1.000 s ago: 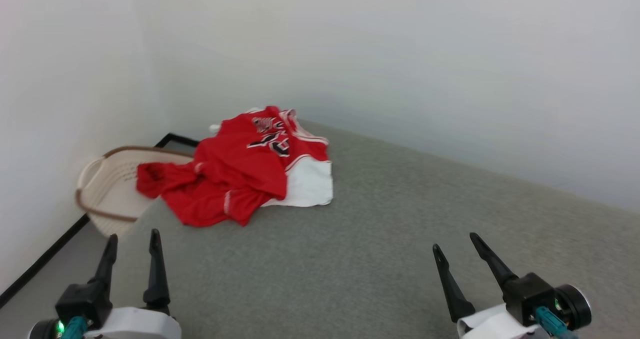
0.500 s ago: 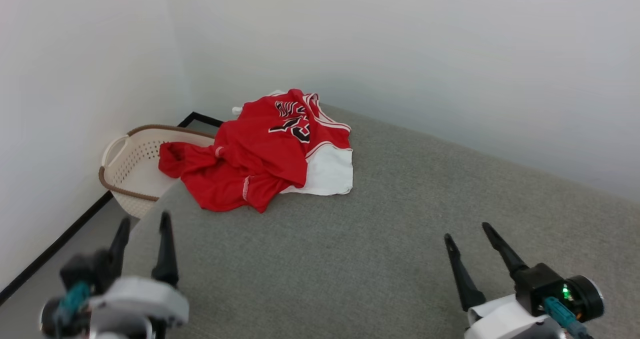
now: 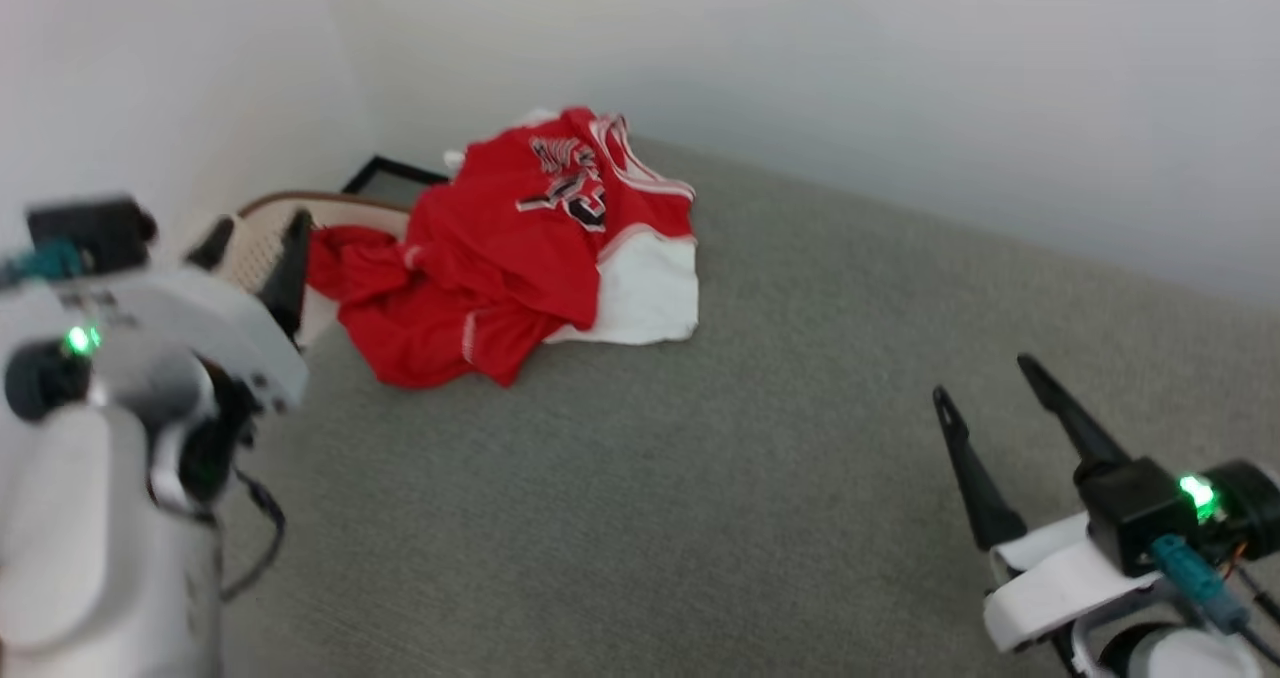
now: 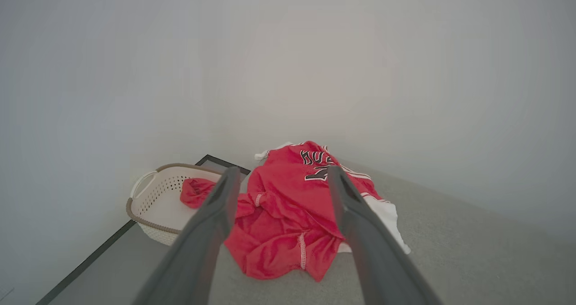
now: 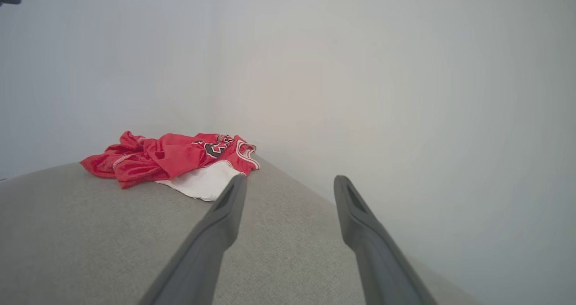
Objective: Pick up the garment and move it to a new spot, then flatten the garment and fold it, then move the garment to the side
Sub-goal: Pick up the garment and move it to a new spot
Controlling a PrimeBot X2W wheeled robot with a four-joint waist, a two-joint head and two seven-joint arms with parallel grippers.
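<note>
Grey fabric-covered table [image 3: 720,478] set into a corner of pale walls [image 3: 900,58], crumpled red jersey [image 3: 500,258] heaped at its far left corner, white side panel spread flat, black lettering facing up, red folds spilling over the left edge

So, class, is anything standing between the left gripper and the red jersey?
Nothing visible does. The open left gripper points at the jersey, with only bare grey surface between them; the cream basket sits off to the jersey's side.

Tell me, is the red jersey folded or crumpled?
Crumpled, not folded: the jersey lies in a wrinkled heap on the grey surface, its white panel sticking out unevenly.
</note>
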